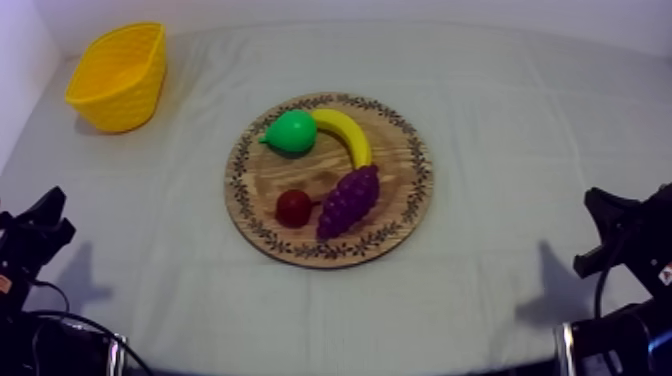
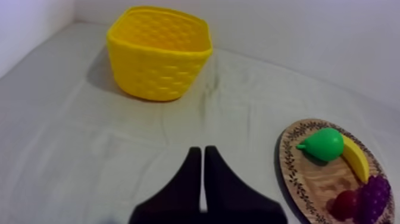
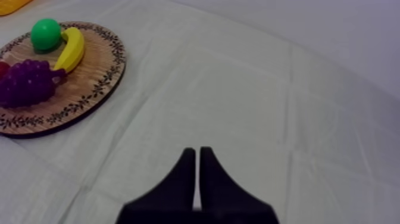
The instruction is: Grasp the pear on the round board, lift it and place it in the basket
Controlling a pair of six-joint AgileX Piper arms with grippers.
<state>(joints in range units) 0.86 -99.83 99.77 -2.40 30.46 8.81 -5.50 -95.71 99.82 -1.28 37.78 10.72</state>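
While your left gripper (image 2: 199, 150) and right gripper (image 3: 197, 150) rest clenched on nothing, the green toy pear (image 1: 290, 131) lies ungrasped at the far-left rim of the round wooden board (image 1: 398, 205). Approach pending: open the left, nearer the yellow woven basket (image 1: 118, 78).

The wooden board (image 1: 412, 150) sits in the middle, holding the pear (image 1: 291, 131) at its far left just beside the banana (image 1: 347, 133), with grapes (image 1: 348, 200) and small red fruit (image 1: 294, 207) nearer. The yellow basket (image 1: 122, 92) stands far left.
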